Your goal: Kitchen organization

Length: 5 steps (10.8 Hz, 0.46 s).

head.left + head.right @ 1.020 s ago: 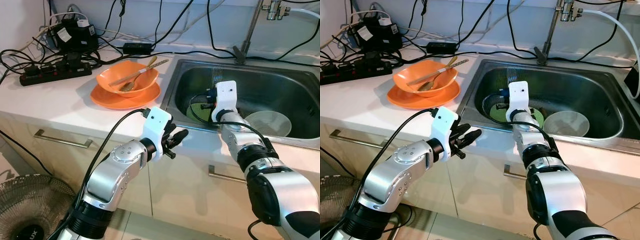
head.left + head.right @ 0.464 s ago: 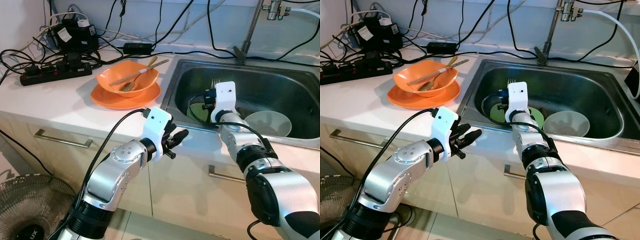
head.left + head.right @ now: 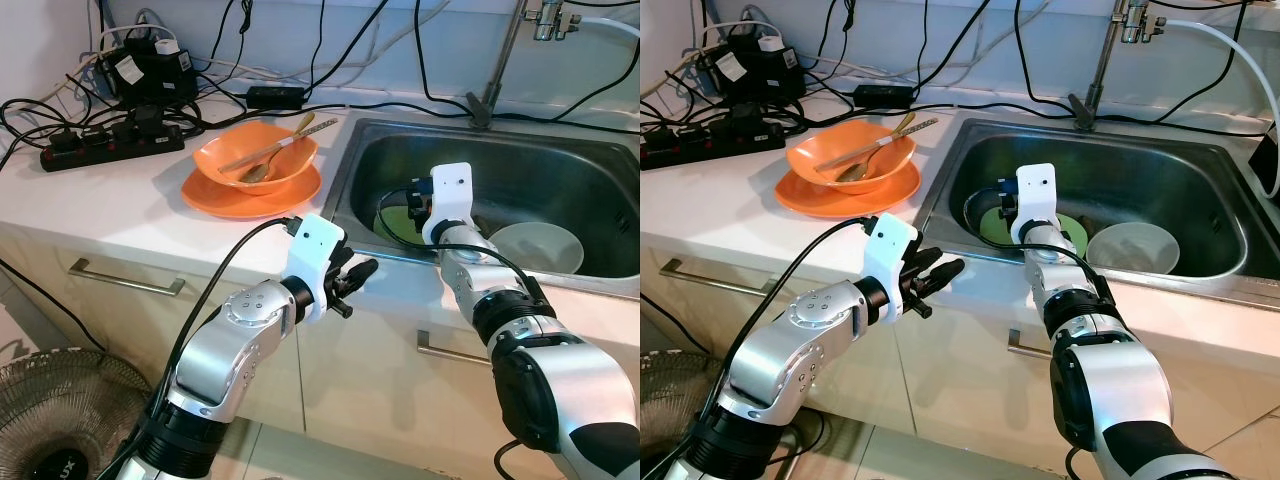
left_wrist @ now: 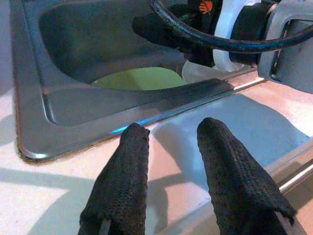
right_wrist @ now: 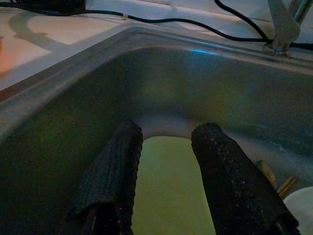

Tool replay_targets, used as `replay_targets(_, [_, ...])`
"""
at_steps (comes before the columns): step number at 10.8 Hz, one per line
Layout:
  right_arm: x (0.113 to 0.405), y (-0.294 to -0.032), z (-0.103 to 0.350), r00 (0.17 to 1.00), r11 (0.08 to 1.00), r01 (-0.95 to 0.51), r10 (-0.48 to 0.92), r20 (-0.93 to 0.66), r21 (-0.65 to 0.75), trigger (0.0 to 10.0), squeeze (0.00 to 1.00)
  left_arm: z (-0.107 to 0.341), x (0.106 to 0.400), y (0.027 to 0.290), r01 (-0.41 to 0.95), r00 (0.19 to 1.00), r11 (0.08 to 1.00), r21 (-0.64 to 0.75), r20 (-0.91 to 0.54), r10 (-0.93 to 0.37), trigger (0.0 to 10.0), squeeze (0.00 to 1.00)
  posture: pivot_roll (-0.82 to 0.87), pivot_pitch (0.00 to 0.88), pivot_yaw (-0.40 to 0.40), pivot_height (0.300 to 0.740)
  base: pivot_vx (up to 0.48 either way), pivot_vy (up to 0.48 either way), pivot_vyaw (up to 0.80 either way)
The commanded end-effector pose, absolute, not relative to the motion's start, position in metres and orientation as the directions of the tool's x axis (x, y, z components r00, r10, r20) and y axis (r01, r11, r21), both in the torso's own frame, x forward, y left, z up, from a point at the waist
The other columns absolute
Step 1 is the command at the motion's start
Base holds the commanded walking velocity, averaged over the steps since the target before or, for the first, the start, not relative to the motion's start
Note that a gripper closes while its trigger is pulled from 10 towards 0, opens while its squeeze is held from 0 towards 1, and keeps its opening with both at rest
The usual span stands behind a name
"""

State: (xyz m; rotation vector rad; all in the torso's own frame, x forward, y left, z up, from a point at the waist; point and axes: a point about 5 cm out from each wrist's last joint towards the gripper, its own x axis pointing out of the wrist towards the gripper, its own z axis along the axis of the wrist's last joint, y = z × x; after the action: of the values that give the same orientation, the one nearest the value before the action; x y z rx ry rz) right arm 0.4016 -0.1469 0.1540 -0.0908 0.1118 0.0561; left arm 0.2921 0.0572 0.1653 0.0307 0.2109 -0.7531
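**Left eye view: both arms at the sink's front edge**

Left eye view showed the right gripper [image 5: 166, 147] reaching forward and down over the front rim of the sink [image 3: 560, 150], its white wrist housing just above the basin's near left part. Its two black fingers [image 5: 225, 181] stood parted with nothing between them, poised above the green plate [image 5: 168, 191] lying on the sink floor near the front left corner. A pale bowl [image 3: 540, 245] sat in the basin just beside the plate, toward the right.

The left arm was bent at the elbow, forearm angled up toward the worktop's front edge. The left gripper [image 4: 168, 147] hung at that edge, fingers spread and empty, pointing at the sink's front rim.

On the worktop [image 3: 110, 200], left of the sink, an orange bowl [image 3: 255, 160] rested on an orange plate [image 3: 250, 195]; a spoon and chopsticks [image 3: 270, 150] lay across the bowl. A black power strip [image 3: 110, 145] and tangled cables occupied the worktop's back left corner. The tap [image 3: 500, 60] rose behind the sink's back edge. A fan [image 3: 50, 420] stood on the floor beside the cabinet.
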Motion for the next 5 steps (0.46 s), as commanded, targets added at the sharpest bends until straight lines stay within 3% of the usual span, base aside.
replay_targets(1, [0.401, -0.148, 0.154, 0.993, 0.994, -0.057, 0.046, -0.106, -0.094, 10.0, 0.0, 0.166, 0.293, 0.057, 0.683, 0.709, 0.73, -0.034, -0.208, -0.674, 10.0, 0.0, 0.22, 0.0, 0.01, 0.74, 0.0, 0.0, 0.0])
replay_targets(3, [0.404, -0.143, 0.166, 0.997, 0.996, -0.066, 0.064, -0.043, -0.061, 10.0, 0.0, 0.172, 0.297, 0.059, 0.653, 0.746, 0.757, -0.018, -0.158, -0.647, 10.0, 0.0, 0.22, 0.007, 0.012, 0.74, 0.0, 0.0, 0.0])
replay_targets(5, [0.404, -0.134, 0.19, 0.986, 0.994, -0.112, 0.111, 0.122, 0.001, 10.0, 0.0, 0.194, 0.318, 0.076, 0.503, 0.864, 0.864, 0.041, 0.004, -0.503, 10.0, 0.0, 0.21, 0.019, 0.011, 0.74, 0.0, 0.0, 0.0])
